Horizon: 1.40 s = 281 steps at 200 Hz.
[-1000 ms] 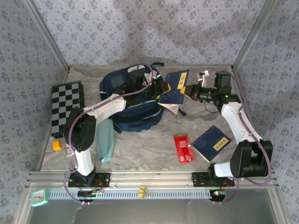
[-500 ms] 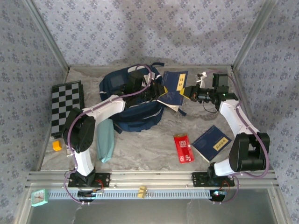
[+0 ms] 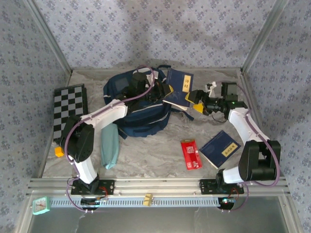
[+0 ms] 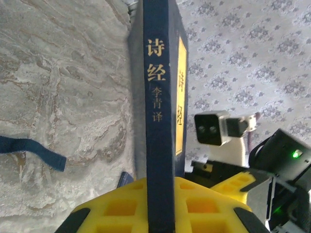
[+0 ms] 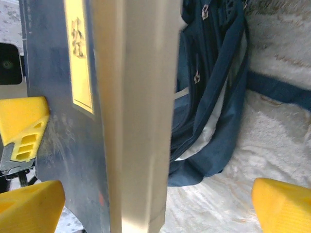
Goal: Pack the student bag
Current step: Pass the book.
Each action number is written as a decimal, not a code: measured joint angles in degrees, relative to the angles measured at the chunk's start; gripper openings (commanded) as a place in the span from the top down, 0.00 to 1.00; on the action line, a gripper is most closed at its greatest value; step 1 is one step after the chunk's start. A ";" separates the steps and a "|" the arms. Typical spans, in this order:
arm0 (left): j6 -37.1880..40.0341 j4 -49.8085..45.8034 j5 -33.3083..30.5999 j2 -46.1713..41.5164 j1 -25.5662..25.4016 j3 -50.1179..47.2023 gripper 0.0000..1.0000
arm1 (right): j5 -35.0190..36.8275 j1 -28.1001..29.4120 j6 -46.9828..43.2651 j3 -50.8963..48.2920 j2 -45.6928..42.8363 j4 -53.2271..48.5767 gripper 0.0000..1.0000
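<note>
left gripper (image 3: 165,92) is clamped on the navy book (image 4: 158,97): the wrist view has the spine pinched tight between the yellow pads, the book standing on edge and reaching out over the table (image 3: 146,150). holding it edge-on makes sense, since a thin profile should slide into a bag mouth more easily than a flat slab. the student bag (image 3: 138,109) lies slumped at the back centre of the table, just to the left of the held book and under your left arm. your right gripper (image 3: 194,96) sits just beside the book's far side with its fingers (image 5: 279,204) spread wide apart. the pale page edge stands between them and nothing is squeezed, so the left arm alone carries the load. my read is that the right is there to steady or guide. i can't tell how far the bag's mouth gapes, so check that before you push in. now the count: two navy books, one in the grip and a second book (image 3: 221,148) lying flat at front right. there's one bag, one red packet (image 3: 191,154) beside that book, one chessboard (image 3: 69,109) at far left, one teal pouch (image 3: 110,144) in front of the bag, and one small orange block (image 3: 59,152) at the left edge.
</note>
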 measured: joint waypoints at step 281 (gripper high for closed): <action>10.29 -9.77 -10.32 -6.10 -3.06 -1.75 0.60 | 1.27 3.76 13.75 -2.95 -5.16 13.07 1.00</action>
